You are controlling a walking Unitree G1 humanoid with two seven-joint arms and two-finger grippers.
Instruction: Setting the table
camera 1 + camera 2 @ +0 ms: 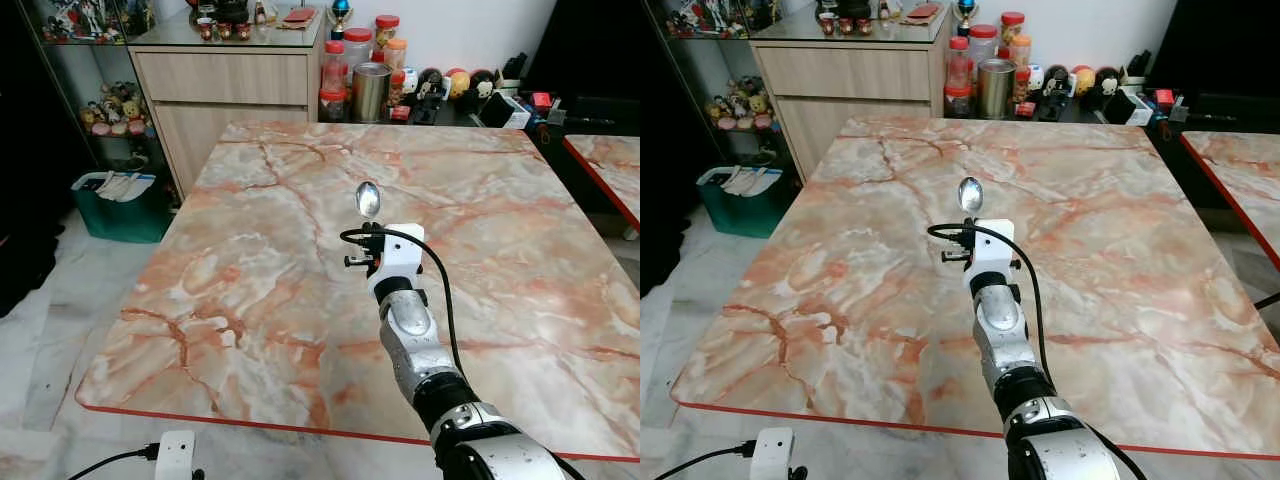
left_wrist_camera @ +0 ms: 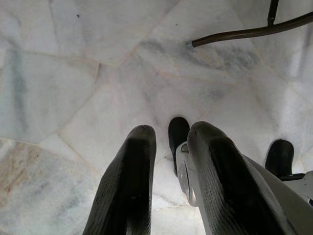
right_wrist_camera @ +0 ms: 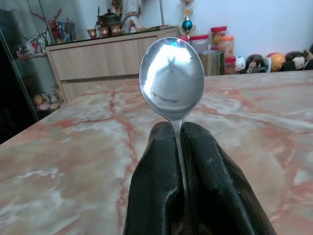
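Silver forearm in the foreground, reaching out over the near half of the marble worktop, and at its tip the right end effector has its two black fingers pressed tight together on the handle of a metal spoon. That spoon stands upright, bowl at the top and poking clear above the fingertips, shiny enough to throw back a blurred reflection; from the head camera the bowl sits above the middle of the worktop, lifted off the surface. A black cable loops from the white wrist housing back along the arm. Down by the floor hangs the left end effector, idle, its fingers a narrow gap apart with nothing between them, pointing at pale marble floor tiles with a dark metal furniture leg resting on them. Beyond the far edge of the worktop stand red-lidded jars and a metal tin, then a row of small figurines to the right. To the left, a wooden cabinet, with a teal bin on the floor beside it.
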